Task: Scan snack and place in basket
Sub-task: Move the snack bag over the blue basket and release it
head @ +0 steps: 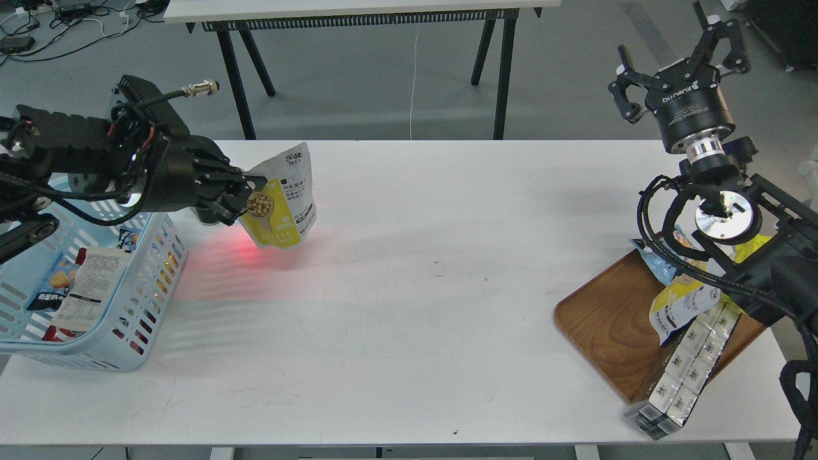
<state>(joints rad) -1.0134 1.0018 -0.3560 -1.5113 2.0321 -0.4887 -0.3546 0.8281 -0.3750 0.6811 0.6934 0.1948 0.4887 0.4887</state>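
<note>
Both arms are matte black. The left arm [77, 160] has a ribbed housing, red and black wires, looping black cables and a silver threaded connector [201, 86]. The right arm [728, 211] carries a black cylinder with pale lettering, a polished silver collar, a round shiny disc and thick black cables.

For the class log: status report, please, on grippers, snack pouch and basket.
Left gripper shut on snack pouch, held above table beside basket. Right gripper open, empty, raised beyond table's far edge. Nothing blocking.

Lab: bare white table [409, 287], floor cables [38, 25].
</note>
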